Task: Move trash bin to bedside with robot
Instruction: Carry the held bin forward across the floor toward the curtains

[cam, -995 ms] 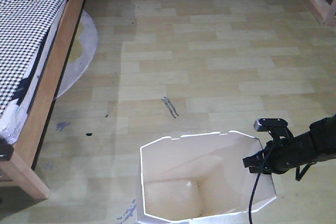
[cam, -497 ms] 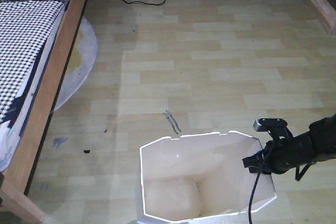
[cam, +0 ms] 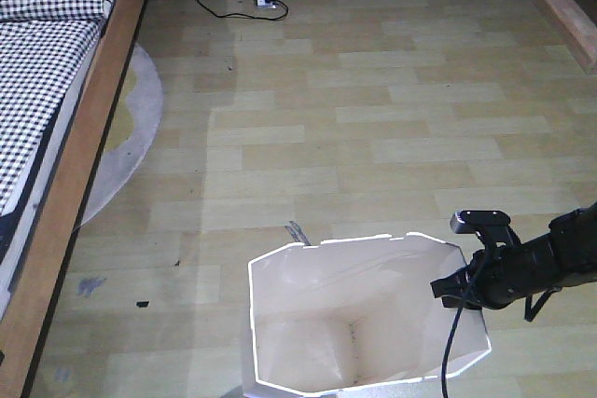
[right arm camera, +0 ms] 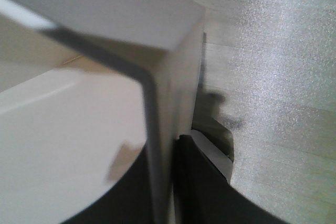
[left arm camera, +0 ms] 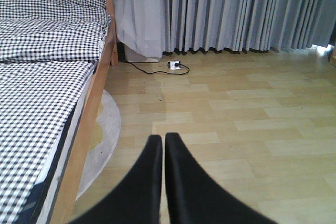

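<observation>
The white trash bin [cam: 308, 323] is held up off the wooden floor at the bottom middle of the front view, open and empty inside. My right gripper [cam: 464, 286] is shut on the bin's thin right wall at the rim. In the right wrist view the gripper [right arm camera: 167, 145] has one black finger on each side of the wall [right arm camera: 79, 129]. My left gripper [left arm camera: 164, 139] is shut with nothing in it and looks over the floor. The bedside is the light wooden frame [cam: 79, 156] with check bedding [cam: 37, 62], to the left of the bin. The frame [left arm camera: 89, 114] also runs down the left wrist view.
A round grey rug [cam: 131, 128] lies half under the bed. A power strip with a black cable [cam: 268, 1] sits by the grey curtains [left arm camera: 226, 9] at the far wall. Wooden furniture [cam: 569, 6] stands far right. Small dark marks [cam: 142, 304] dot the floor.
The floor and bed have slid down and left in the front view, so the base has rolled forward. The bin and right gripper keep their place in the frame.
</observation>
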Controlling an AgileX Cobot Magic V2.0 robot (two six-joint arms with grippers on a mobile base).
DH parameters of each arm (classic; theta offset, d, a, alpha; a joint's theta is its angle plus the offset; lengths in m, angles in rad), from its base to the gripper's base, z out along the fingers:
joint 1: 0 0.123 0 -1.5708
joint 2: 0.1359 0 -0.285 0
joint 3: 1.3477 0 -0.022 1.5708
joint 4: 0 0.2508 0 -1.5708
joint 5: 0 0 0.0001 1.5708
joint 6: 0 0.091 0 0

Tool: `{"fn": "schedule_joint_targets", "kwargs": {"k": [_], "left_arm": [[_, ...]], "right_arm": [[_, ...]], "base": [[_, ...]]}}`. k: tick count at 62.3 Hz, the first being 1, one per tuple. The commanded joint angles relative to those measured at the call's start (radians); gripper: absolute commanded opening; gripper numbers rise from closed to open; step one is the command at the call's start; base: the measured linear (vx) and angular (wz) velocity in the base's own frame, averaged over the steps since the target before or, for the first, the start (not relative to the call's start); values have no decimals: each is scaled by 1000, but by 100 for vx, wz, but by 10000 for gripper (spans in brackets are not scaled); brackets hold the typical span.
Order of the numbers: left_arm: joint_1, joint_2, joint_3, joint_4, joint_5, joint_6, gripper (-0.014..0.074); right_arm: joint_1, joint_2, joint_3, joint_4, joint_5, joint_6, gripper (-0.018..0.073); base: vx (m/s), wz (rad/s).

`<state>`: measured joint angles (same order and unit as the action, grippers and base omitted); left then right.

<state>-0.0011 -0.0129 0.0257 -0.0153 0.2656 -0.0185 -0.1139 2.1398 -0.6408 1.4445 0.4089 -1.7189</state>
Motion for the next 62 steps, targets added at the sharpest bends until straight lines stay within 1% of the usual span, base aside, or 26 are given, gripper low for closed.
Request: {"fn": "schedule_joint_targets", "kwargs": {"k": [1,62], "left_arm": [[-3,-14,19,-3,-69,-4,-6],[-3,-14,19,-3,-69,-4,-6]], "right_arm": [[-2,-62,-10,31,201,4,-5],[-2,-62,-10,31,201,4,-5]], "base": [[20,-6],[21,-6]]}}
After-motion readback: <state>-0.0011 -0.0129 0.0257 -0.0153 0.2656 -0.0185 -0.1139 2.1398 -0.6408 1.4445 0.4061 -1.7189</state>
